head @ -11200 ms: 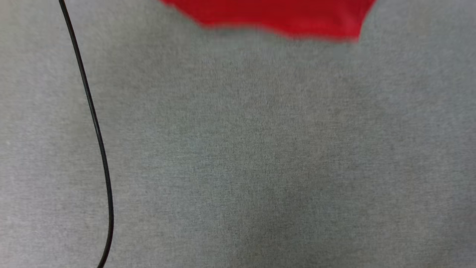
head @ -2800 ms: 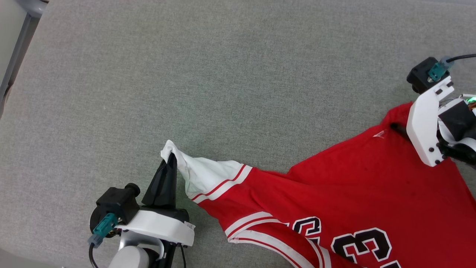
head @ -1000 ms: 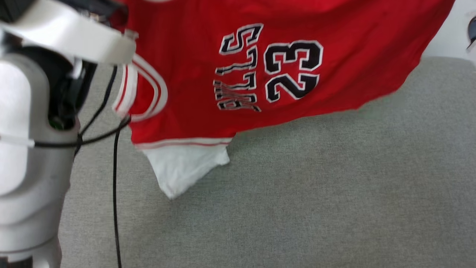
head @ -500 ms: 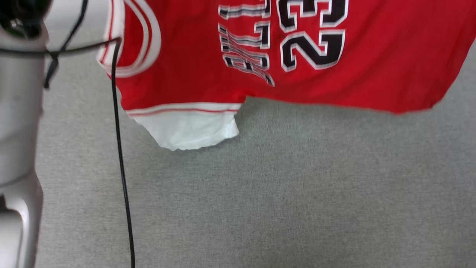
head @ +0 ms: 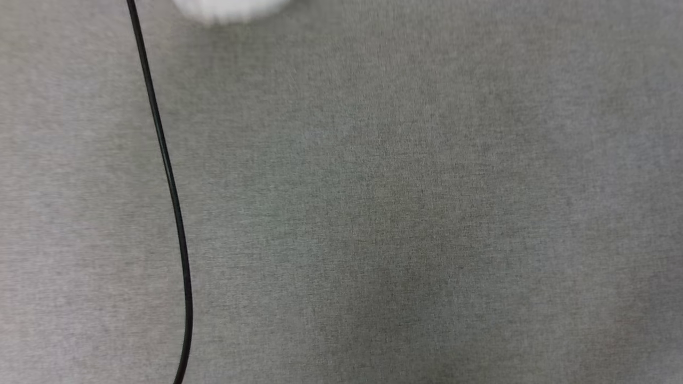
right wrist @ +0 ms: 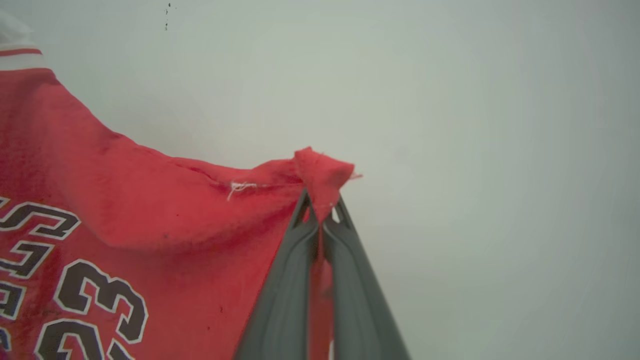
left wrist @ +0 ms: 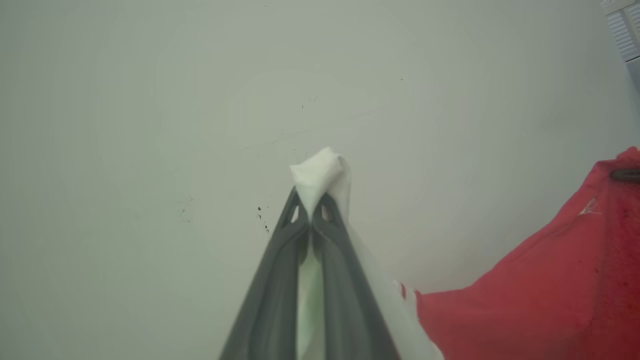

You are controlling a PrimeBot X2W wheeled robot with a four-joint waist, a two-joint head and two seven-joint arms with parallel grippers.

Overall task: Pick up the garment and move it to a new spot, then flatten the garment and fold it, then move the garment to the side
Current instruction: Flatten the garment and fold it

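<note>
The garment (right wrist: 150, 235) is a red shirt with black white-outlined numbers, hanging in the air against a pale wall. My right gripper (right wrist: 321, 207) is shut on a bunched red corner of it. In the left wrist view my left gripper (left wrist: 311, 210) is shut on the tip of the garment's white sleeve (left wrist: 320, 172), with red cloth (left wrist: 540, 290) hanging off to the right. In the head view a blurred white bit of the sleeve (head: 229, 6) pokes in at the top edge above the grey fabric surface (head: 373, 213).
A thin black cable (head: 168, 186) runs down the left side of the head view over the grey surface. A white slatted vent (left wrist: 622, 27) sits at the top right corner of the left wrist view.
The garment has gone up out of the head view: half a second ago its red front and white sleeve filled the top, now a white tip is left there. The pale left arm has left the view too.
</note>
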